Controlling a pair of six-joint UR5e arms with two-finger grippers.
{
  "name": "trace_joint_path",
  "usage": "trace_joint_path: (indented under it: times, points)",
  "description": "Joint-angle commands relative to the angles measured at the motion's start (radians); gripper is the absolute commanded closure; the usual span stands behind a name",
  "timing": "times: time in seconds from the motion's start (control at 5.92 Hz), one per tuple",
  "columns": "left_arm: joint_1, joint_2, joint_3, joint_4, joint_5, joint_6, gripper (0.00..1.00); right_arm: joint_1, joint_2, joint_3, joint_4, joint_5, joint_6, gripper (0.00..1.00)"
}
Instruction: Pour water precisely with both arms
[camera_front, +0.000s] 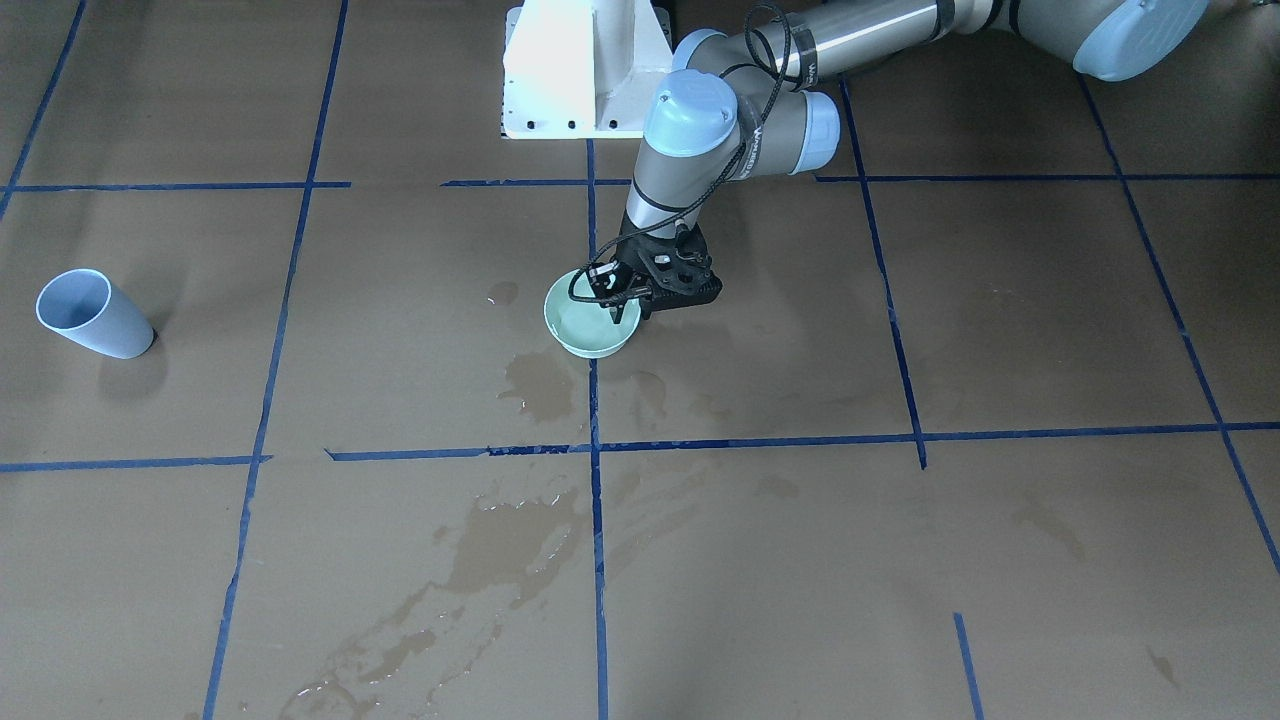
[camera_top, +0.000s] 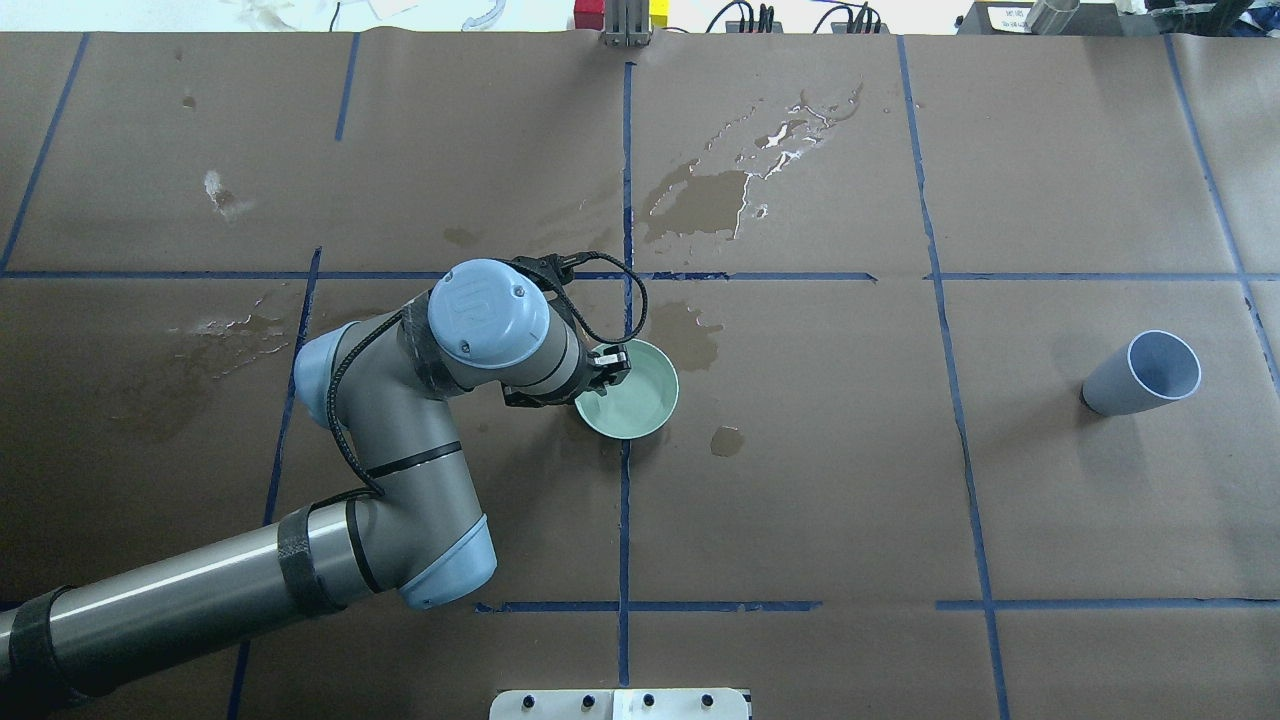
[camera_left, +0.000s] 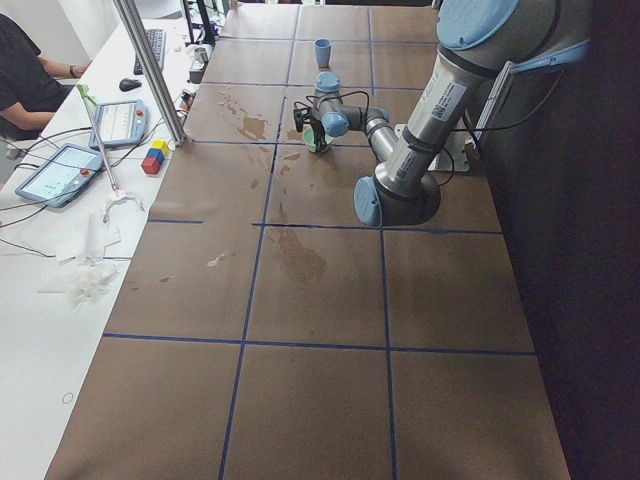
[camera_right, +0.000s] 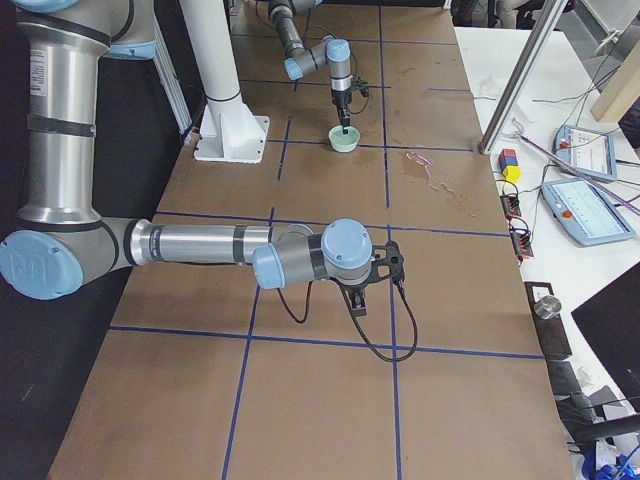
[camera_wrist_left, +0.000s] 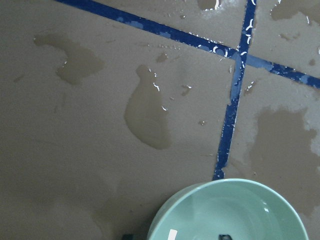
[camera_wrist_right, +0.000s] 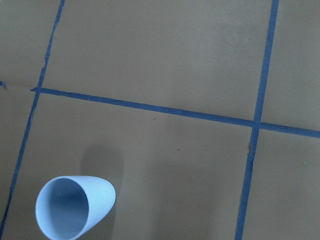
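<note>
Straddling the rim of the bowl (camera_front: 585, 350) holding the water (camera_front: 580, 322), the left pincer (camera_front: 628, 308) could not be told clamped or open; grasping was judged underway, a level lift being needed next.

This is a robotics lab. A silver-grey tubular robot arm (camera_top: 180, 590) reaches over a table covered in brown paper (camera_top: 1050, 500), which is gridded with blue tape strips (camera_top: 624, 520). At the left of the side view, a white bench (camera_left: 40, 330) carries grey touchscreen control pendants (camera_left: 58, 172).
</note>
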Motion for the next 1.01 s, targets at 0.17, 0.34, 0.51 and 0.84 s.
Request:
trace_joint_path:
  times: [0.17, 0.34, 0.51, 0.84]
  points:
    - [0.001, 0.012, -0.006, 0.000, 0.000, 0.002, 0.89, 0.005, 0.012, 0.001, -0.001, 0.000, 0.000, 0.00]
    - [0.000, 0.014, -0.008, -0.001, 0.000, 0.000, 0.94, 0.010, 0.024, 0.002, -0.002, 0.002, 0.000, 0.00]
    - [-0.003, 0.014, -0.018, -0.001, 0.000, 0.002, 0.96, 0.013, 0.026, 0.002, -0.002, 0.003, 0.000, 0.00]
    - [-0.008, 0.090, -0.116, -0.004, 0.002, 0.002, 0.99, 0.015, 0.026, 0.016, -0.002, 0.006, 0.000, 0.00]
